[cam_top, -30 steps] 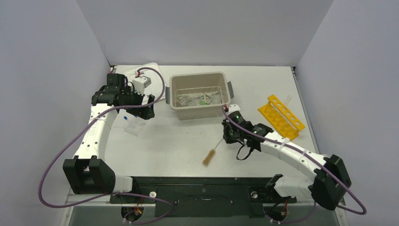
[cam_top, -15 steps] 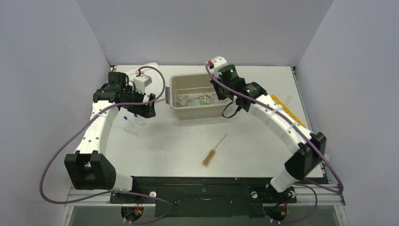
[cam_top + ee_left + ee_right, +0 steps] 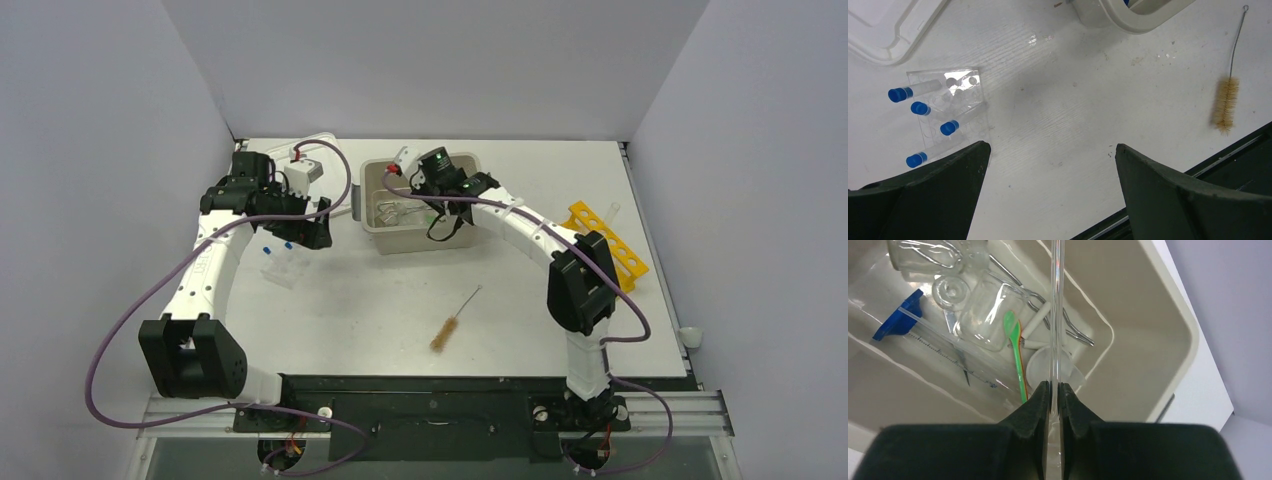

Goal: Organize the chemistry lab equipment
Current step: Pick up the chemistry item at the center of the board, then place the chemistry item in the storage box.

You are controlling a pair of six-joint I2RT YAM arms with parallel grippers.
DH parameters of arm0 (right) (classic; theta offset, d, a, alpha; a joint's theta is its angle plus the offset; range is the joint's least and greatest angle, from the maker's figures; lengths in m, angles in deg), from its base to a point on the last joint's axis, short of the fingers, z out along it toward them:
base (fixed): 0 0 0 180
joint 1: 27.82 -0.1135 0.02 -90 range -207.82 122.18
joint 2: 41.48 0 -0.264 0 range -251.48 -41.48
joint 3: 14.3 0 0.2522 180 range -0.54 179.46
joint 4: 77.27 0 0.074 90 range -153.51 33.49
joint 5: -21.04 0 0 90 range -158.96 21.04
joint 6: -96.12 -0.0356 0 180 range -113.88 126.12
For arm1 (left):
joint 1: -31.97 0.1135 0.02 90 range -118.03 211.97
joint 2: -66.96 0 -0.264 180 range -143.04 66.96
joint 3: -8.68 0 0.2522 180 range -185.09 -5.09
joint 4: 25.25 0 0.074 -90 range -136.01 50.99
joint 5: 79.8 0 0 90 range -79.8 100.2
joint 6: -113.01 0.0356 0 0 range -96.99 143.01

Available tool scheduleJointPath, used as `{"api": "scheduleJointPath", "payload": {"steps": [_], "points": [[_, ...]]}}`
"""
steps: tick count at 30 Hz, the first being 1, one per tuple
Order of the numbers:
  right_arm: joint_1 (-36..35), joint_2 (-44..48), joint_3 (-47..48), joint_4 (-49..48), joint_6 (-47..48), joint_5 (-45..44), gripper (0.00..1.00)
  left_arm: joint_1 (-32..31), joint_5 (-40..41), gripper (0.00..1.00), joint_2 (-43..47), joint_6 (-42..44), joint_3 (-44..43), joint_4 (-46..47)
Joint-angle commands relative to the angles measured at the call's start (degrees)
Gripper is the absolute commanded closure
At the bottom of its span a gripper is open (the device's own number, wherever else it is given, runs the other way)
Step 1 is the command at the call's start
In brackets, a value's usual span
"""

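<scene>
— White tabletop, grey walls around it. What lies nearest the arm bases?
— The brown-bristled wire brush, alone on the table, well apart from both grippers.
— And the left gripper?
— Its jaws are spread wide and hold nothing. It hangs over the table near a clear rack carrying four blue-capped tubes.
— The right gripper?
— Farther back, above the beige tub. Its fingers are pinched tight on a thin clear glass rod that reaches down into the tub.
— What else is inside?
— Clear glass beakers, a green spatula and metal forceps. I cannot tell whether the rod touches any of them.
</scene>
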State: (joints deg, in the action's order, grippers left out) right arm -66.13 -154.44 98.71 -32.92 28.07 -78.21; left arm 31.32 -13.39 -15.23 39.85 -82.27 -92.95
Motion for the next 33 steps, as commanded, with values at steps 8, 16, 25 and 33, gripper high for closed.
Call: {"api": "scheduleJointPath", "payload": {"steps": [8, 16, 25, 33], "points": [[-1.6, -5.4, -0.32, -0.97, 3.77, 7.91, 1.0, 0.38, 0.32, 0.03, 2.11, 0.38, -2.1, 0.45], [-1.21, -4.15, -3.59, 0.05, 4.27, 8.58, 0.97, 0.36, 0.0, 0.03, 1.91, 0.56, -2.08, 0.45], [-0.35, -7.29, 3.26, 2.18, 1.12, 5.27, 0.81, 0.36, 0.77, 0.03, 1.91, 0.97, -1.97, 0.58], [0.47, -7.16, 5.1, 2.04, -0.75, 4.32, 0.78, 0.37, 1.38, 0.03, 1.94, 1.48, -2.02, 0.63]]}}
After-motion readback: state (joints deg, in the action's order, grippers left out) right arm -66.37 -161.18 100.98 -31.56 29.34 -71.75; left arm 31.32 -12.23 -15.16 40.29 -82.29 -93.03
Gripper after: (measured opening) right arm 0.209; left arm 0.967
